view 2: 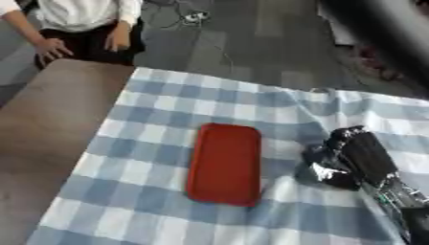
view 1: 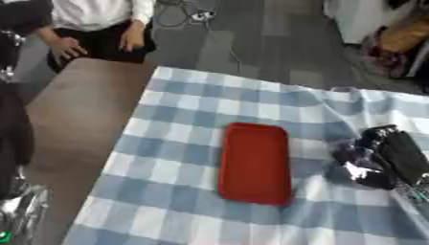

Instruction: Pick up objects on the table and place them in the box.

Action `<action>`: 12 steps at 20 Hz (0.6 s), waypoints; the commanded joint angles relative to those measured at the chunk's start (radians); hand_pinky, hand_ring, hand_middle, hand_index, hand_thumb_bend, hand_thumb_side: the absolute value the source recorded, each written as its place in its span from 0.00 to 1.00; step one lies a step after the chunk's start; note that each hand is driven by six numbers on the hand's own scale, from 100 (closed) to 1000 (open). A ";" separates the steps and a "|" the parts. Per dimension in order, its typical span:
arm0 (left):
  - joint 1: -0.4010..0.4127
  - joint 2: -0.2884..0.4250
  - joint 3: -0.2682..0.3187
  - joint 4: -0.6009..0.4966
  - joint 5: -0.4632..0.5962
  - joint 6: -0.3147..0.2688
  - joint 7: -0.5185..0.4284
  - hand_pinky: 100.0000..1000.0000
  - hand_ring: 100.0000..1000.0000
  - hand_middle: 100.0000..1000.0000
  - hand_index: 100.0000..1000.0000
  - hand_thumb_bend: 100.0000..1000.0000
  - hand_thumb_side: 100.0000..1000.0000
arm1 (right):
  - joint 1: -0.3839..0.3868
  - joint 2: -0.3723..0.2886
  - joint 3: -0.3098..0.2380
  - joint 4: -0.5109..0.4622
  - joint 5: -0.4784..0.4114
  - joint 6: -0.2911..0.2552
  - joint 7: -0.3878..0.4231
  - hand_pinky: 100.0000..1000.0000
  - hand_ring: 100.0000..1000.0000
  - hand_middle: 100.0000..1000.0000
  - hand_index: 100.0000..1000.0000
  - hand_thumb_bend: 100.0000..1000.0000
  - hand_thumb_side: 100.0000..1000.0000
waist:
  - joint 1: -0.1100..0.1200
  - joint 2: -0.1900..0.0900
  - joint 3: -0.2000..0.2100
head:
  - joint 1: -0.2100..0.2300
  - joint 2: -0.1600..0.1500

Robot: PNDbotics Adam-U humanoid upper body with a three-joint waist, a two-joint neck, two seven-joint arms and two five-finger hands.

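Right eye view shows the right hand (view 2: pixel 356 158) lying on the checked cloth (view 2: pixel 151 139), fingers curled around something dark, just beside the red tray (view 2: pixel 224 162) mid-table.

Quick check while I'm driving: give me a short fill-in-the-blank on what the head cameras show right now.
1. The red tray lies on a blue-and-white ____ cloth.
2. The right hand rests on the cloth to the tray's ____.
3. The bare part of the table on the cloth's left is ____ in colour.

Missing words: checked; right; brown
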 commanded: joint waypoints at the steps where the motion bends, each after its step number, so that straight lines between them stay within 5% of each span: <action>1: -0.008 0.017 -0.001 -0.016 -0.004 0.003 0.000 0.76 0.66 0.87 0.90 0.12 0.78 | -0.011 -0.048 -0.001 -0.044 -0.017 0.000 -0.003 0.00 0.00 0.00 0.13 0.02 1.00 | 0.001 -0.025 -0.003 | 0.013 -0.003; 12: -0.001 0.023 -0.001 -0.016 -0.005 0.004 0.000 0.76 0.66 0.87 0.90 0.12 0.78 | -0.001 -0.088 -0.001 -0.133 -0.100 0.023 0.045 0.00 0.00 0.00 0.13 0.01 1.00 | -0.001 -0.033 -0.012 | 0.020 0.004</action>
